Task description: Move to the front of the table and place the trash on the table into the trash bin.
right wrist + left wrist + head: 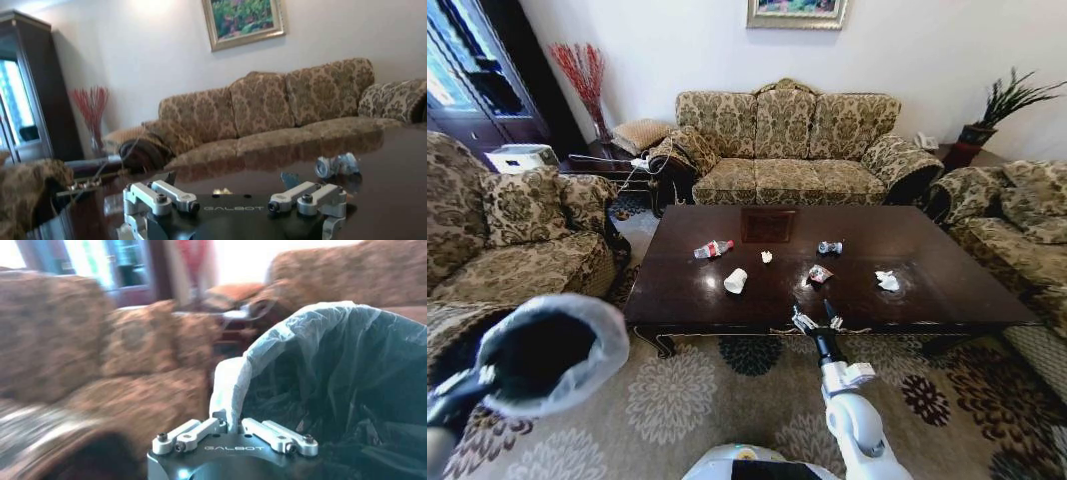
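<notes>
Parking at the table [947,290], I see all trash still on it: bottle [713,249], cup [735,281], tissue [887,281]. Right gripper [815,318] hangs spread at its near edge. Left gripper [233,432] pinches the bin [552,350] rim, left of the table.

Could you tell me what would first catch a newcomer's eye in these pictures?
The large dark glossy wooden table fills the middle, with a clear plastic bottle and a white paper cup among its litter. The open right claw hovers at its near edge, while the left claw grips the bag-lined black bin.
</notes>
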Controlling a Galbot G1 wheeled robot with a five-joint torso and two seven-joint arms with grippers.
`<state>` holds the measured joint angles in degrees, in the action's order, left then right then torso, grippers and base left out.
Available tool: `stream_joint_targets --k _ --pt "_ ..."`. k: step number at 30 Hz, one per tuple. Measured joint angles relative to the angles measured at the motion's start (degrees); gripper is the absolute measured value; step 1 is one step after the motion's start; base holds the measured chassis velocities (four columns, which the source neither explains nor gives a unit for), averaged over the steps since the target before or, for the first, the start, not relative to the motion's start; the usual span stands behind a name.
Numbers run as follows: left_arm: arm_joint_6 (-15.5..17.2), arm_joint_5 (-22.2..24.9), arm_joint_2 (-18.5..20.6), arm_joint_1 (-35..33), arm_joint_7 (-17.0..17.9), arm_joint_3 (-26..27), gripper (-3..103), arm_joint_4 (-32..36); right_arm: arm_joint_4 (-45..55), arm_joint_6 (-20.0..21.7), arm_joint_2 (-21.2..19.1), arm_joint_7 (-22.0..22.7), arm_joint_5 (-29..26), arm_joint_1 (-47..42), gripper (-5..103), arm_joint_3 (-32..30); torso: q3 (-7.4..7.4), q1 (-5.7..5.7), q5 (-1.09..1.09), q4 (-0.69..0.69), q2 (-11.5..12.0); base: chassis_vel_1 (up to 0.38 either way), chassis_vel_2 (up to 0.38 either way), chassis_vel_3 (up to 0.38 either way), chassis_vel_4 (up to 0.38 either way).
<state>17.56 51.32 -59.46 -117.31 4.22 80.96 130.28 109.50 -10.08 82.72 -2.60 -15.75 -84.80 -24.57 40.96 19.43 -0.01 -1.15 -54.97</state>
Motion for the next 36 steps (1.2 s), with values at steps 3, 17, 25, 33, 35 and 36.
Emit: stream_joint_targets --k 3,17,25,33,35,36 --pt "2.09 2.86 6.76 4.31 1.14 -1.27 0 -0.41 -0.36 -0.54 -0.4 0.4 0.4 0.11 100 0.42 0.0 0.0 0.01 0.01 0.0 0.0 0.0 0.0 0.0" --pt "4.4 8.72 21.95 11.76 2.35 -5.93 0 -5.16 -2.79 -1.51 -0.94 -4.67 1.49 4.48 100 4.81 0.0 0.0 0.01 -0.01 0.0 0.0 0.0 0.0 0.0" --pt "3.99 8.97 23.48 12.18 1.89 -6.65 0 -6.39 -1.98 -0.43 -0.66 -4.84 1.95 4.34 100 5.38 -0.02 -0.02 0.0 -0.02 0.0 -0.035 0.047 0.044 -0.04" --pt "3.92 8.94 23.65 11.68 1.79 -6.34 0 -6.01 -4.16 -1.39 0.52 -1.23 2.74 5.51 100 8.44 0.0 0.04 0.01 0.0 0.01 -0.113 0.081 0.104 -0.101" --pt "3.87 8.9 23.53 11.43 1.76 -6.07 0 -5.58 -4.92 -0.89 1.21 -0.29 3.13 5.9 100 9.37 0.01 0.05 0.02 0.0 0.01 -0.077 0.028 0.06 -0.053" --pt "3.86 8.89 23.54 11.35 1.69 -6.0 0 -5.31 -5.14 -0.05 1.43 -0.45 3.42 6.09 100 9.5 0.01 0.04 0.02 0.0 0.01 0.0 0.0 0.0 0.0"
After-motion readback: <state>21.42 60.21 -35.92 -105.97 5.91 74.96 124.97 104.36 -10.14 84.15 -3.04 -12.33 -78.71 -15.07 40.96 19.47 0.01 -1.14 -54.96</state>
